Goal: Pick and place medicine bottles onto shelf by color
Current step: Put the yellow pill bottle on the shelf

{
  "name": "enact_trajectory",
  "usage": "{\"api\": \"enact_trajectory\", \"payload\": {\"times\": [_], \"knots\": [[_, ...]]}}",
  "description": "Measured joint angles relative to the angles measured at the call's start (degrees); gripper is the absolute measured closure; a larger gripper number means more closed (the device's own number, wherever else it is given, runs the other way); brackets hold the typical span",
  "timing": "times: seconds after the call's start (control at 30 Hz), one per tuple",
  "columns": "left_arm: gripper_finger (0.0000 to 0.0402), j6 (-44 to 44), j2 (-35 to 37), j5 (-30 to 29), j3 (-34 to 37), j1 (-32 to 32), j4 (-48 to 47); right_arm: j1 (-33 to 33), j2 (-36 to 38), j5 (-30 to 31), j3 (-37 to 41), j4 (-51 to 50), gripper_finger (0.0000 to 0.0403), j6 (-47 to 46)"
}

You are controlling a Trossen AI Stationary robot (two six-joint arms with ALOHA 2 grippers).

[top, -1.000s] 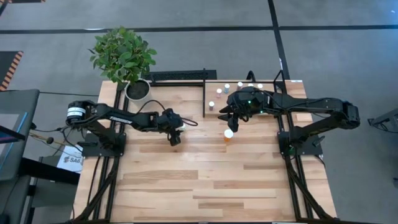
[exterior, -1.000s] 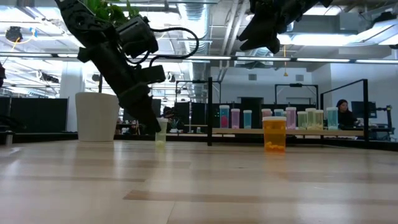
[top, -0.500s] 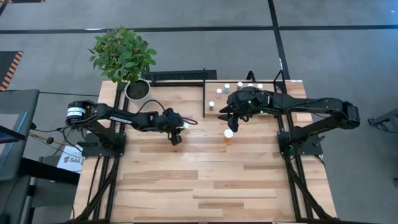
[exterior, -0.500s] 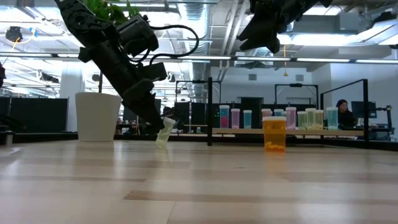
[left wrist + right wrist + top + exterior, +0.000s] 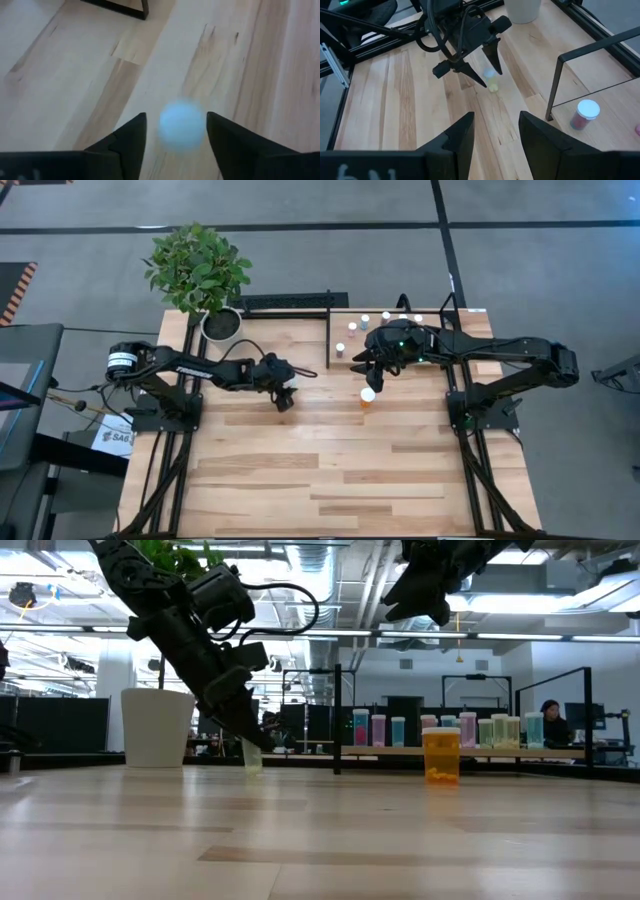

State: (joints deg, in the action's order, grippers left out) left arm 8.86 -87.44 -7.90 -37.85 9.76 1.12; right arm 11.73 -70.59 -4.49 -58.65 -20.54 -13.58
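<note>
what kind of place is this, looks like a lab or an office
Probably a robotics lab in an open-plan office or workshop. Two arms are mounted at a plank table on a bare grey floor. The low view shows exposed ceiling ducts and a person seated at monitors behind.

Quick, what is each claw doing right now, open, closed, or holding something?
Left claw: open around a small yellow bottle on the table.
Right claw: open, empty, raised by the shelf.

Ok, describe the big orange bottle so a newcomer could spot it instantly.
Start at the shelf at the table's far right corner. Just in front of its near edge, on the bare planks, stands the large orange bottle. It stands alone, wider than the small bottles lined up on the shelf.
</note>
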Motion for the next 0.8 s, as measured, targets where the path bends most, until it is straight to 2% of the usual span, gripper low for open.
{"api": "enact_trajectory", "payload": {"times": [0.17, 0.33, 0.53, 0.8], "knots": [[0.0178, 0.00, 0.00, -1.38, 0.00, 0.04, 0.07, 0.00, 0.00, 0.00, 0.00, 0.00, 0.0228, 0.00], [0.0175, -0.53, 0.00, -1.41, 0.00, 0.02, -0.11, 0.00, 0.00, 0.00, 0.00, 0.00, 0.0228, 0.02], [0.0207, -0.94, 0.00, -1.51, 0.00, 0.02, 0.02, 0.00, 0.00, 0.00, 0.00, 0.00, 0.0228, 0.00], [0.0278, -1.09, 0.02, -1.53, 0.00, 0.02, 0.12, 0.00, 0.00, 0.00, 0.00, -0.02, 0.0228, 0.00]]}}
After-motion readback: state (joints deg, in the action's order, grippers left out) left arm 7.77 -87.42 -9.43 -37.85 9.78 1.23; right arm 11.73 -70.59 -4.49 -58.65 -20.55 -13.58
